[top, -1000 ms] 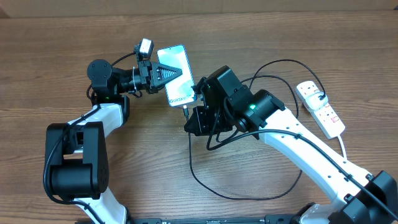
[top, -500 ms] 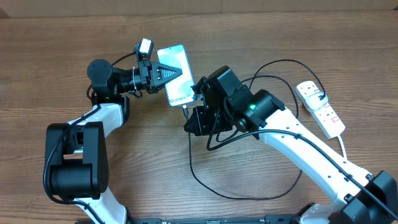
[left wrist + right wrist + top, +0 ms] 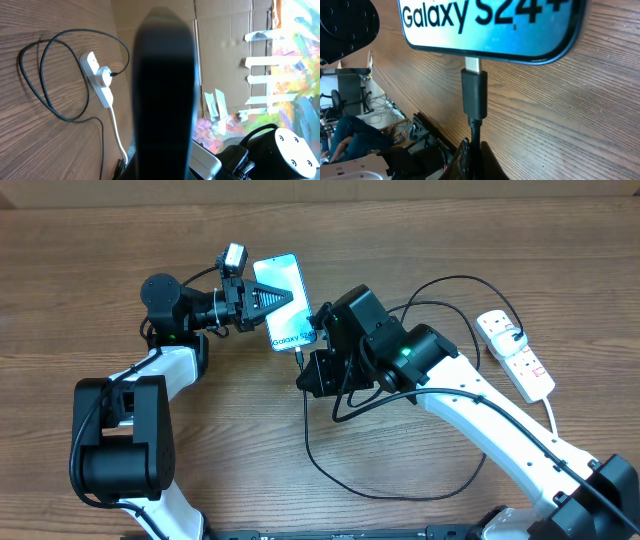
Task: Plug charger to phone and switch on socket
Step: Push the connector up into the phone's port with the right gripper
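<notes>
As before, charger [image 3: 474,95] at phone [image 3: 490,25].

White arm links [image 3: 500,420] with black joints [image 3: 160,293] and small green lights [image 3: 405,352].

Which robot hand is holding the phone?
The left gripper: its black fingers clamp across the phone screen. The right gripper pinches the charger cable just below the phone instead.

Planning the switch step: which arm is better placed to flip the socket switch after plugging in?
Right. The socket lies on the right arm's side of the table; the left gripper holds the phone on the far side. The right gripper only needs to release the charger first.
</notes>
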